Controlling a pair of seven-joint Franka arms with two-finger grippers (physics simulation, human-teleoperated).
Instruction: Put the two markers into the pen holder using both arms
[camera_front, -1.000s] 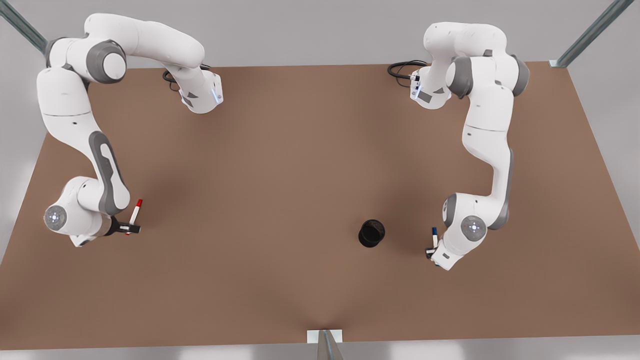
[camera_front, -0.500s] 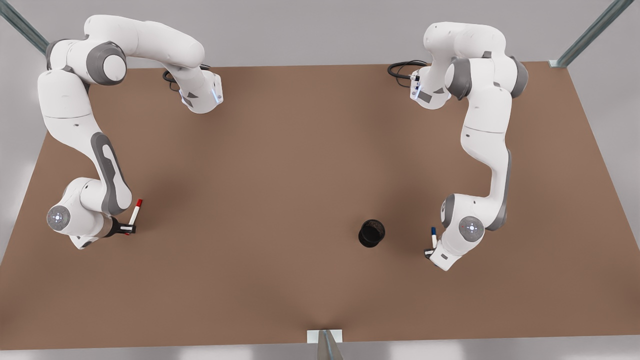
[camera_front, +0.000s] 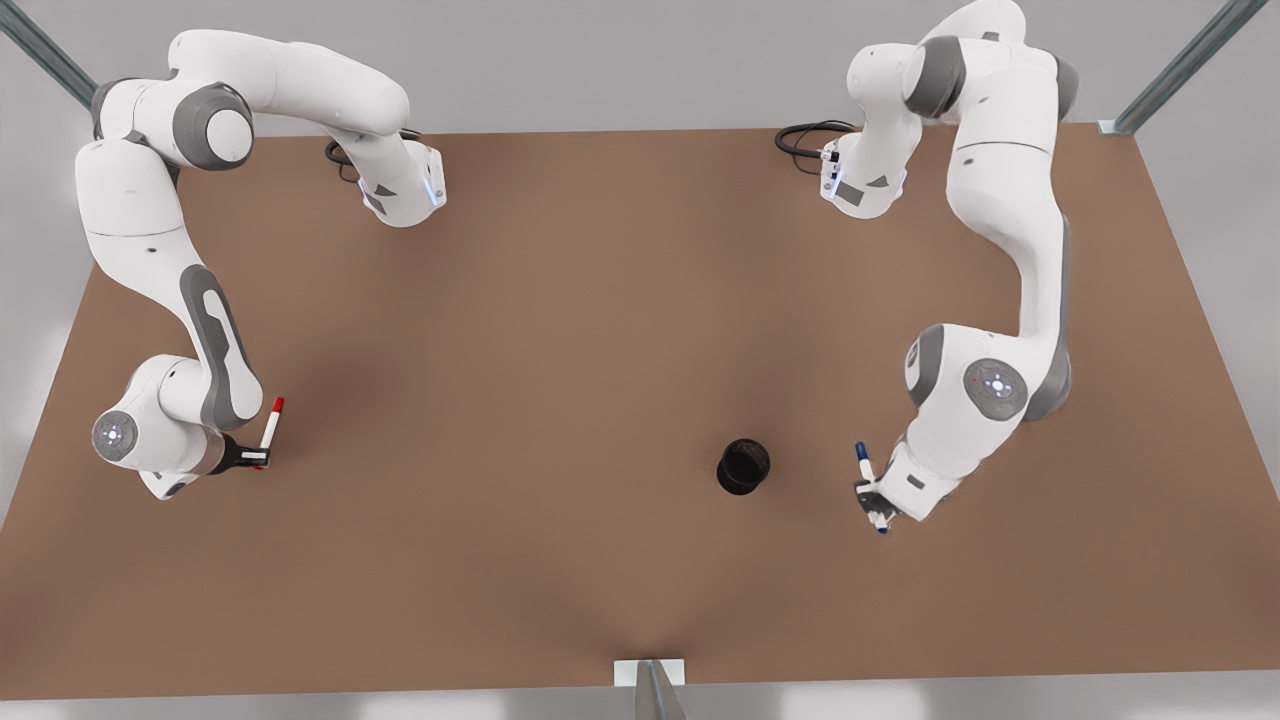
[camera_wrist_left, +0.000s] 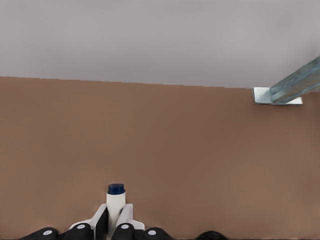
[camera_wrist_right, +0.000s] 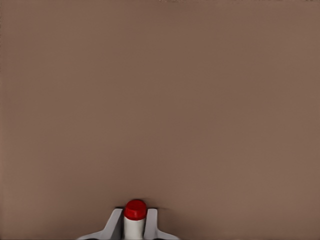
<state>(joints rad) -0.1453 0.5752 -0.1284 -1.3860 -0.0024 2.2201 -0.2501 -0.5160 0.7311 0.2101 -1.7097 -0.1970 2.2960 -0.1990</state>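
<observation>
The blue marker (camera_front: 865, 468) is held in my left gripper (camera_front: 873, 497), which is shut on it at the front view's right, a short way right of the pen holder (camera_front: 743, 466). The left wrist view shows the blue marker's (camera_wrist_left: 116, 199) cap sticking out between the fingers of the left gripper (camera_wrist_left: 115, 221). The black pen holder stands upright on the brown table (camera_front: 560, 330). At the front view's left, my right gripper (camera_front: 257, 457) is shut on the red marker (camera_front: 271, 424), far from the holder. The red marker's (camera_wrist_right: 135, 214) end shows in the right gripper (camera_wrist_right: 135, 226).
Both arm bases (camera_front: 400, 195) sit at the table's back edge, with black cables (camera_front: 805, 138) beside the one on the front view's right. Metal frame struts (camera_front: 1180, 70) stand at the back corners and a bracket (camera_front: 650, 675) at the front edge.
The left arm has lifted and swung its elbow up and right, raising the blue marker off the table and tilting it. The right arm with the red marker has barely moved.
</observation>
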